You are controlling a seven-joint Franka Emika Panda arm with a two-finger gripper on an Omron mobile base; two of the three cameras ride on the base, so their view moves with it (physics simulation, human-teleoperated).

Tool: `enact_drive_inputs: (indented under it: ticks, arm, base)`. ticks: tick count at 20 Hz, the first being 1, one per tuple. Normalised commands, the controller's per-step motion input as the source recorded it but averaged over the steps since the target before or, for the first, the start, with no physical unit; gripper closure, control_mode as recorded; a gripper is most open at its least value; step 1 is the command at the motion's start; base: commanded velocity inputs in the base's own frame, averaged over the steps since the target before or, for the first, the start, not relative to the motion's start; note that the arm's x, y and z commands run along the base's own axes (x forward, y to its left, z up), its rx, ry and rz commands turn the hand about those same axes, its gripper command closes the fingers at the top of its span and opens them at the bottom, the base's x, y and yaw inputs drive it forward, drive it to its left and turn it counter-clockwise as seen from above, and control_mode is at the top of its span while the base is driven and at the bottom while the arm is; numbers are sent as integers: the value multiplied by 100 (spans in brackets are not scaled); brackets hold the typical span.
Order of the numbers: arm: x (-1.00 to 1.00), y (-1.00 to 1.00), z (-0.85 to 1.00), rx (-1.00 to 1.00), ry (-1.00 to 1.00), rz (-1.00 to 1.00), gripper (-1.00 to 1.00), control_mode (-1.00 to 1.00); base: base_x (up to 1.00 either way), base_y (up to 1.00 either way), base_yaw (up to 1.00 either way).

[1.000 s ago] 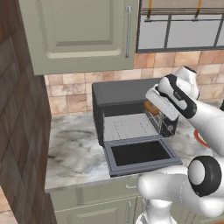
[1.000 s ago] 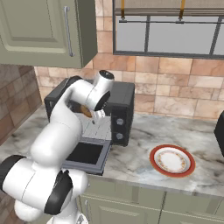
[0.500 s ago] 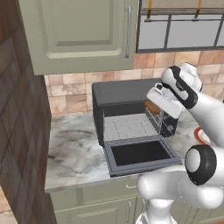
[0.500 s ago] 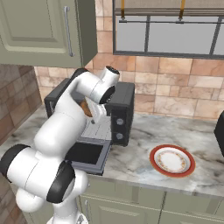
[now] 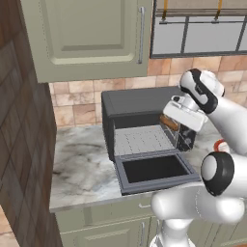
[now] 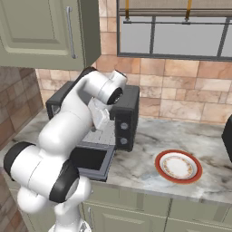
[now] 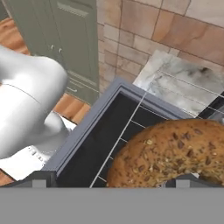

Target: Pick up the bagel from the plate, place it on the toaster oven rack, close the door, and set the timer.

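Bagel over wire rack; marble counter; tan tiled wall

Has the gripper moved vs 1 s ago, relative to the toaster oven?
Yes. In the left base view the gripper has risen slightly against the toaster oven, staying at the opening's right side with the bagel.

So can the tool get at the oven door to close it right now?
Probably yes: the door hangs open with nothing on it, just below the tool, though its jaws are closed on the bagel.
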Motion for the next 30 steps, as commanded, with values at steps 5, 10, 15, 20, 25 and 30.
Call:
enact_drive_inputs:
  ticks: [5, 10, 15, 20, 25, 30]
  arm:
    - [57, 0, 24, 0, 17, -1, -100, -100]
    - [62, 2, 3, -3, 0, -3, -100, -100]
    - [64, 17, -2, -7, -2, -5, -100, -100]
    - [50, 11, 1, -8, -4, -4, -100, -100]
    - [0, 0, 12, 0, -4, 0, -100, -100]
    - [0, 0, 10, 0, -3, 0, -100, -100]
  base:
    - [0, 0, 0]
    - [0, 0, 0]
    - [0, 0, 0]
    - [0, 0, 0]
    - [0, 0, 0]
    - [0, 0, 0]
